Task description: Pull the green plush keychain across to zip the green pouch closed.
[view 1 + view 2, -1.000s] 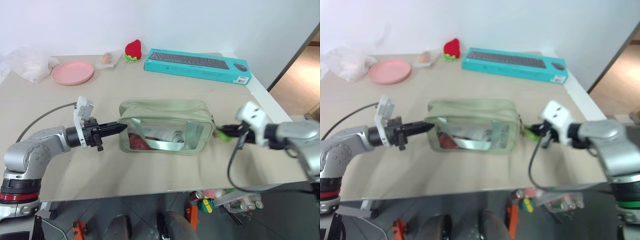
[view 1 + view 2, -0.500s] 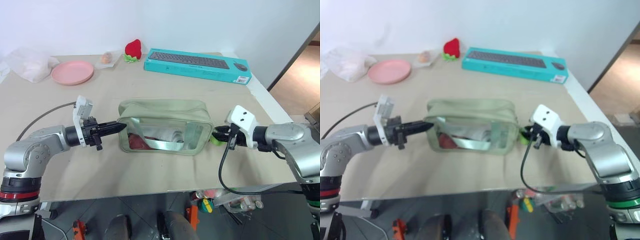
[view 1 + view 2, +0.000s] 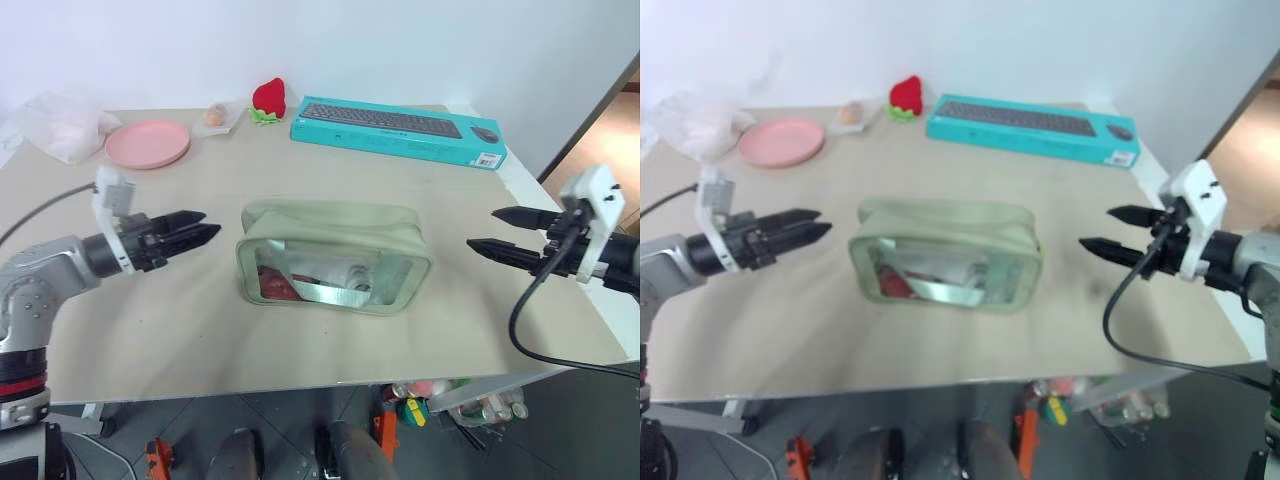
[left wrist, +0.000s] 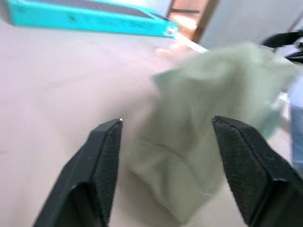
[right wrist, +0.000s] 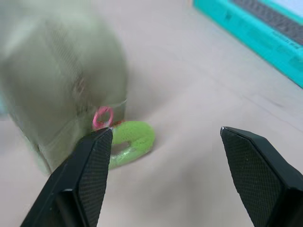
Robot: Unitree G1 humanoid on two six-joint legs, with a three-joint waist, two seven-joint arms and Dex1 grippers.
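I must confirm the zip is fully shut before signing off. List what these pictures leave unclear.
- Zip line: along the top of the green pouch in the head views, too fine to tell whether it is closed to the end.
- Green plush keychain: seen from the right wrist; the zip slider it hangs from is blurred.
- Pouch contents: red and white shapes behind the clear side, not identifiable.
- Small item beside the pink plate: too small to name.

left hand (image 3: 196,229) open, right hand (image 3: 494,232) open
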